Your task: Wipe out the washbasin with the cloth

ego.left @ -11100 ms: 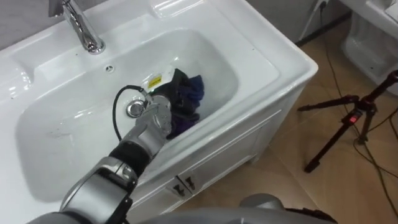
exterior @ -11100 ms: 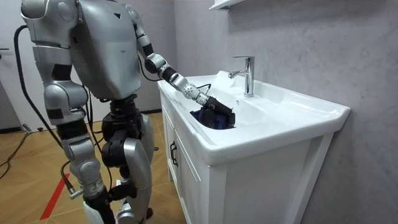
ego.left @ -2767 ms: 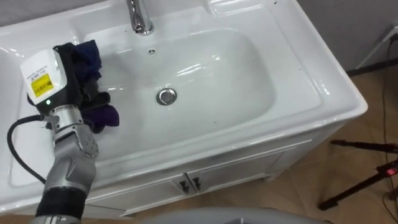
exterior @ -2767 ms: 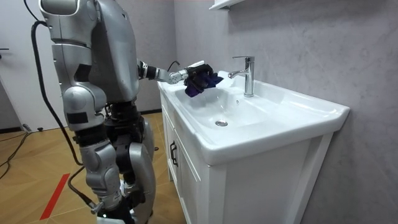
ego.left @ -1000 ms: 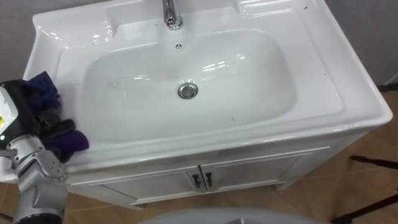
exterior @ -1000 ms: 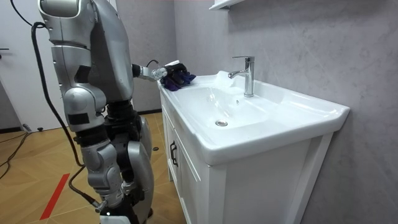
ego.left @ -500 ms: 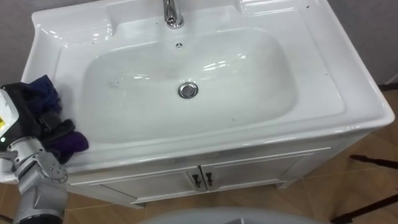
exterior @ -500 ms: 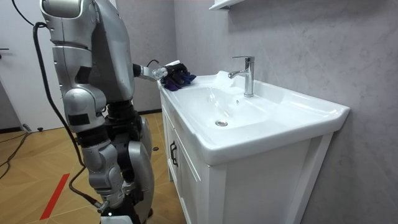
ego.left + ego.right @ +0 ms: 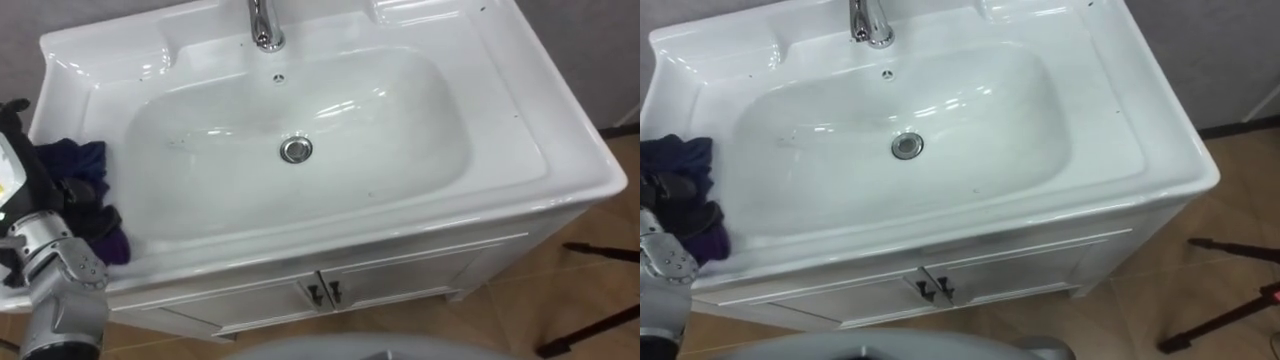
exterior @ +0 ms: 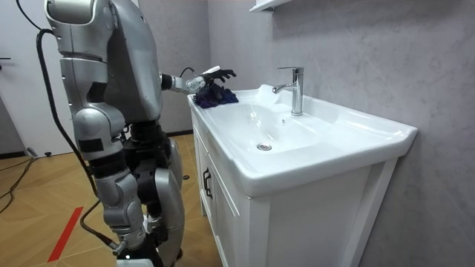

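Observation:
The white basin (image 9: 500, 110) stands before me with its faucet (image 9: 262, 25) at the back and the drain (image 9: 295, 150) in the middle of the bowl. A dark blue and purple cloth (image 9: 85, 180) lies bunched on the basin's left rim. My left hand (image 9: 45, 235) is at that rim, right by the cloth. In the room view the left hand (image 10: 211, 74) hovers just above the cloth (image 10: 219, 96) with its fingers stretched straight, open. My right hand (image 10: 133, 251) hangs low at my side.
Below the basin is a white cabinet (image 9: 320, 290) with two doors. A black tripod leg (image 9: 1230, 300) reaches over the wooden floor at the right. I stand in front of the middle of the basin, and a grey wall (image 10: 356, 59) runs behind the faucet.
My left hand has opened, its fingers going from curled on the cloth to straight, and it has lifted slightly. The cloth now lies loose on the rim.

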Robot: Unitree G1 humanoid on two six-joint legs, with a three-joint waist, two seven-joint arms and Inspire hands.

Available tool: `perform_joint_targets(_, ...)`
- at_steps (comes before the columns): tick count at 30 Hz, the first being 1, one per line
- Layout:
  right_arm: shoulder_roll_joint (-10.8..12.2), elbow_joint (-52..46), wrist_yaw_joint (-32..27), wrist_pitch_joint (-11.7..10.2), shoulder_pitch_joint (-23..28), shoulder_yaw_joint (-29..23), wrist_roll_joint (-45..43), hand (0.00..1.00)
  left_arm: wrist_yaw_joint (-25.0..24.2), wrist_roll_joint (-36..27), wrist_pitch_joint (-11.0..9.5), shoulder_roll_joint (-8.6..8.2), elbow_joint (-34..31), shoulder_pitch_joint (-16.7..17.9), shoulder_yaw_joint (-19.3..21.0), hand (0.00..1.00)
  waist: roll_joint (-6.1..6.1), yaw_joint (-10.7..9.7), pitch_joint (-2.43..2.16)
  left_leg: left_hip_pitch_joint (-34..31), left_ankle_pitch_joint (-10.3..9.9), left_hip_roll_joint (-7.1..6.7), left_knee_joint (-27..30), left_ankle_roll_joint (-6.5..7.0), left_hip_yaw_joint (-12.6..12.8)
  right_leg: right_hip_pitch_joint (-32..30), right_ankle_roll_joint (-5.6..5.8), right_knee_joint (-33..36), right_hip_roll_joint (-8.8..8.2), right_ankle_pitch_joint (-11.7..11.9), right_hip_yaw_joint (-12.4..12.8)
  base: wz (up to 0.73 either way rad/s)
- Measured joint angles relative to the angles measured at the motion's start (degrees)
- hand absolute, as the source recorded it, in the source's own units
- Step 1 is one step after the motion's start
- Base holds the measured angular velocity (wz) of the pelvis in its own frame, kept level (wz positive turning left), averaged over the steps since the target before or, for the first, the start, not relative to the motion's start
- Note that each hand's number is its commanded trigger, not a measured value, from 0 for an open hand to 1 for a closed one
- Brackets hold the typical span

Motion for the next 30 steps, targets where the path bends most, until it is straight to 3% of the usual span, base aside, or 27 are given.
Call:
perform_joint_targets(11, 0.1, 1.0, -1.0, 0.1, -0.1, 0.0, 0.1, 0.0, 0.5, -0.9, -0.6, 0.0, -0.1, 0.0, -0.1, 0.0, -0.35, -0.6, 0.31, 0.6, 0.0, -0.04, -0.1, 0.0, 0.6, 0.2, 0.07, 0.1, 0.06, 0.0, 0.8, -0.03)
perform_joint_targets(23, 1.1, 0.2, -0.9, -0.1, -0.3, 0.0, 4.5, 0.0, 0.0, -19.0, -2.3, -0.16, -9.6, -0.2, -0.6, 0.0, -1.0, -0.4, 0.23, 0.7, 0.0, -0.03, -0.2, 0.0, 0.5, 0.2, 0.08, 0.0, 0.12, 0.0, 1.1, -0.01)
perform_joint_targets(30, 1.3, 0.0, 0.3, -0.6, -1.3, 0.1, 7.7, 0.0, -0.1, -28.1, -4.5, -0.18, -13.6, -3.3, 0.0, 0.0, -1.06, -0.1, 0.27, 0.7, 0.0, -0.01, -0.1, 0.0, 0.8, -0.2, 0.07, 0.3, 0.26, 0.0, 2.3, -0.05)
